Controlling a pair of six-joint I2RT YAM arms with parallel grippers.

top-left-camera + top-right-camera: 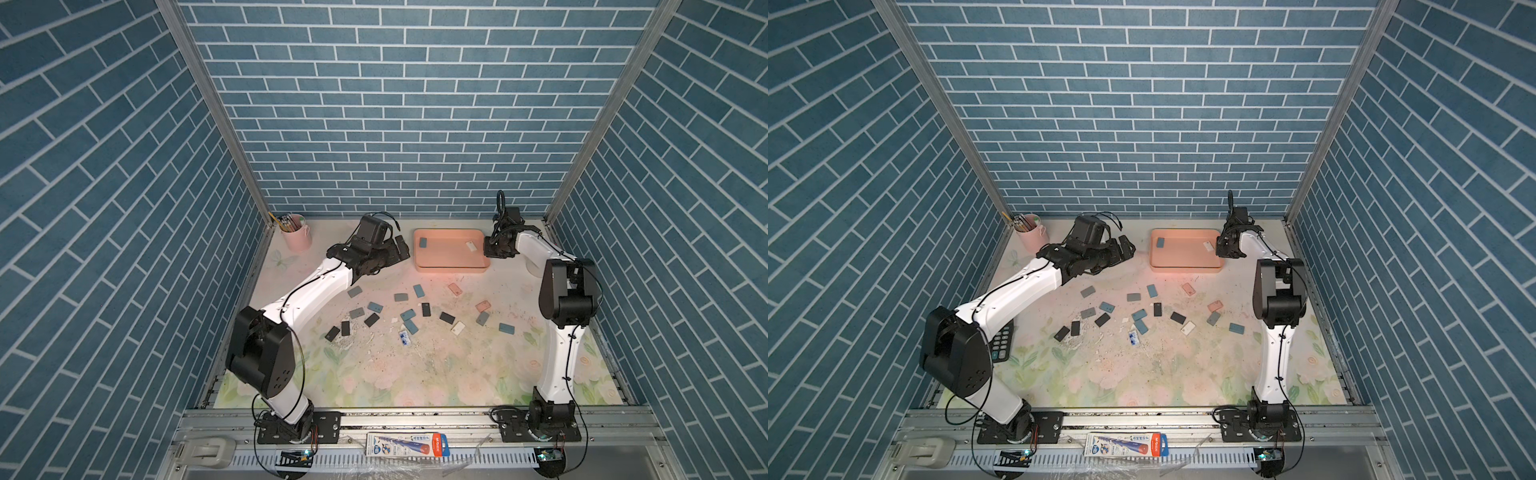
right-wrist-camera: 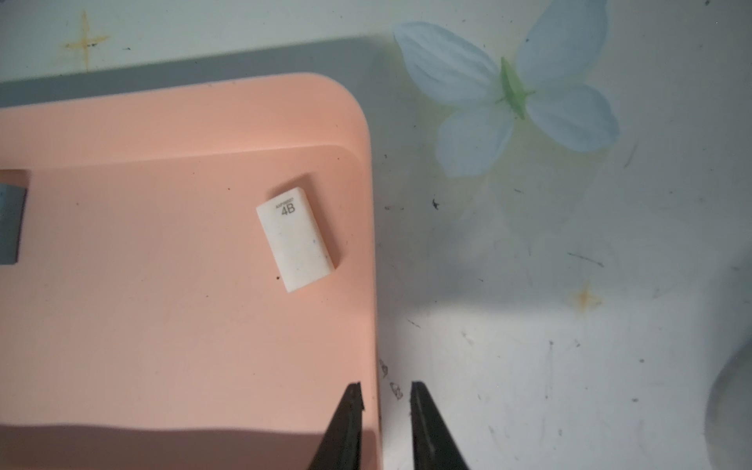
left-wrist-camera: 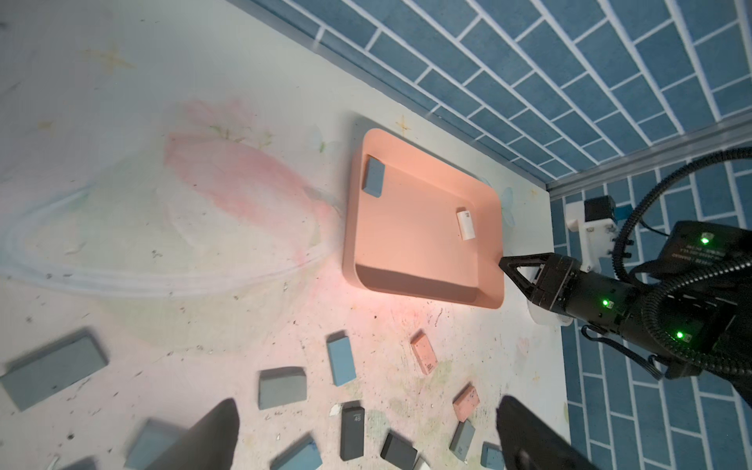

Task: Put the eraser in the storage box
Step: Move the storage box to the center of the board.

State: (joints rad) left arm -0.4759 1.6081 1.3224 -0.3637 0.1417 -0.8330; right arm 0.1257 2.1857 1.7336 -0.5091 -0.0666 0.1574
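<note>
At the far edge of the table (image 1: pixel 415 374), the storage box (image 1: pixel 451 268) holds a white eraser (image 2: pixel 296 240) near its right end and a blue-grey eraser (image 3: pixel 374 178) at its left. The pencil cup (image 1: pixel 297 241) holds pencils (image 1: pixel 286 222). The left pincer (image 1: pixel 402 248) gapes wide; the right pincer (image 2: pixel 386 390), drawn together, grips nothing.
</note>
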